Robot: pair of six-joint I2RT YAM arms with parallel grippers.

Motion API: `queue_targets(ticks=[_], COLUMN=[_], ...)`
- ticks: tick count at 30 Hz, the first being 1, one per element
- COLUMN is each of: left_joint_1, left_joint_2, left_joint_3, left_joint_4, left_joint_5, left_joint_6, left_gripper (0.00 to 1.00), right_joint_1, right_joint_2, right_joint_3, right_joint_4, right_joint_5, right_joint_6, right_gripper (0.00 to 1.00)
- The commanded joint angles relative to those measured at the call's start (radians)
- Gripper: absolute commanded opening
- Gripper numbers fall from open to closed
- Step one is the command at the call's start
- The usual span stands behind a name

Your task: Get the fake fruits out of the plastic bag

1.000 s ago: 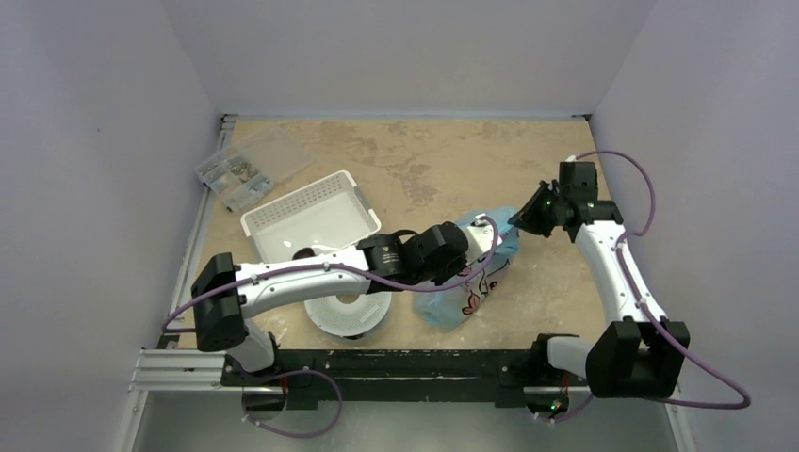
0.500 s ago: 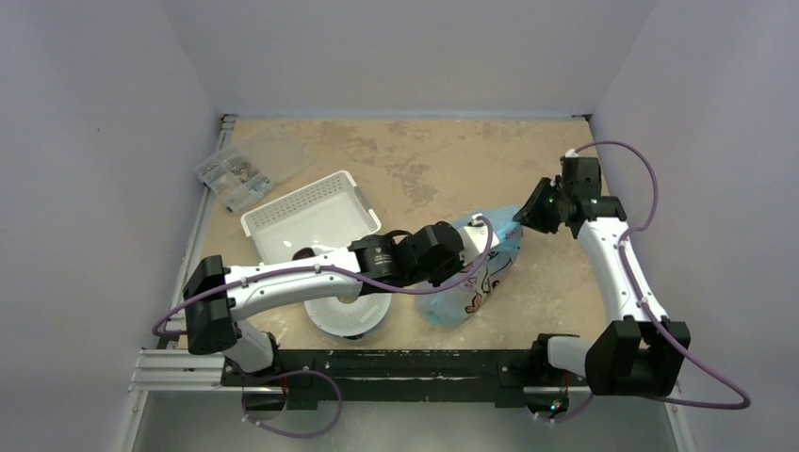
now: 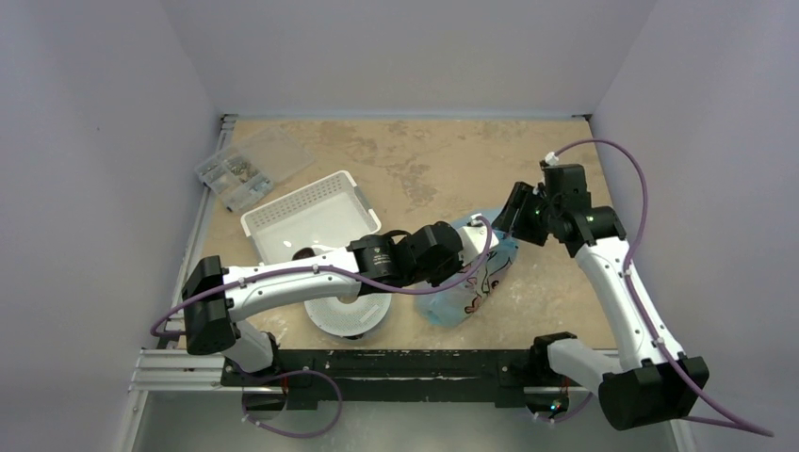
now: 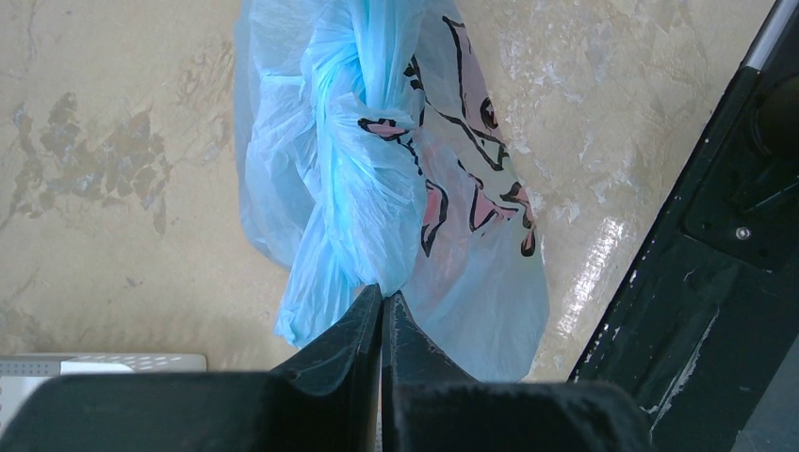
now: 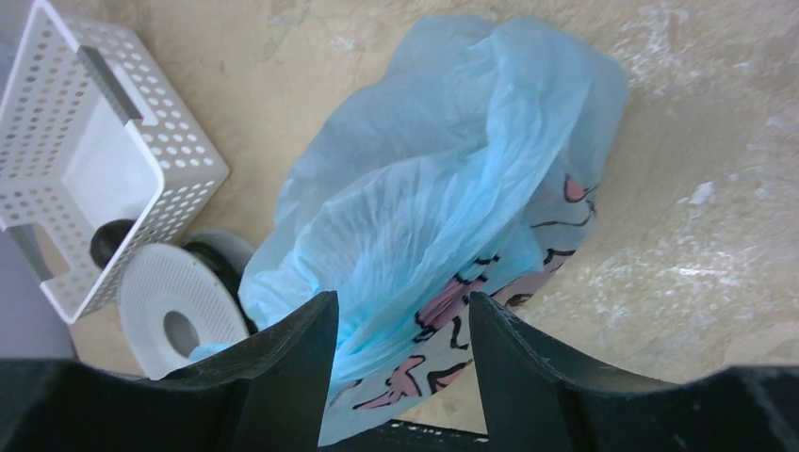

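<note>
The plastic bag (image 3: 468, 279) is light blue and crinkly with a pink and black print, and it lies near the table's front middle. My left gripper (image 4: 382, 294) is shut on a twisted, gathered strand of the plastic bag (image 4: 377, 179) at its near-left side. My right gripper (image 5: 403, 311) hangs open above the far end of the bag (image 5: 443, 188), with the film showing between its fingers (image 5: 301, 348). In the top view the right gripper (image 3: 514, 218) sits at the bag's upper right corner. The fake fruits are hidden, and none shows through the film.
A white slotted basket (image 3: 316, 209) stands left of the bag, with a dark lump (image 3: 303, 252) at its near edge that I cannot identify. A round white perforated disc (image 3: 349, 315) lies under the left arm. A clear parts box (image 3: 240, 169) sits far left.
The right gripper has opened from shut and risen a little over the bag's far end. The left gripper stays shut on the bag and has barely moved.
</note>
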Motion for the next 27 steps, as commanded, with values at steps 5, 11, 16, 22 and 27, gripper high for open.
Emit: queue_targets(ticks=[5,11,16,22,27], left_joint_1=[-0.007,-0.007,-0.007,-0.008,-0.010], left_joint_2=[-0.012,-0.008,-0.004,-0.005,-0.007], left_joint_3=[0.002,0.001,0.002,0.001,0.000], left_joint_4=[0.009,0.010,0.011,0.013,0.013], left_joint_5=[0.004,0.001,0.013,0.030,0.038], left_joint_6=[0.014,0.017,0.015,0.014,0.017], left_gripper=[0.00,0.00,0.00,0.00,0.00], right_joint_1=[0.036,0.067,0.069,0.069,0.063], right_joint_2=[-0.063,-0.071,-0.080,-0.077,-0.036], right_joint_3=[-0.103,-0.154,-0.164,-0.152,-0.083], right_joint_4=[0.086,0.136,0.158,0.193,0.200], right_joint_5=[-0.127,-0.161,-0.152,-0.092,-0.013], right_joint_6=[0.148,0.205,0.219,0.265,0.289], right_gripper=[0.52,0.51,0.45,0.21,0.00])
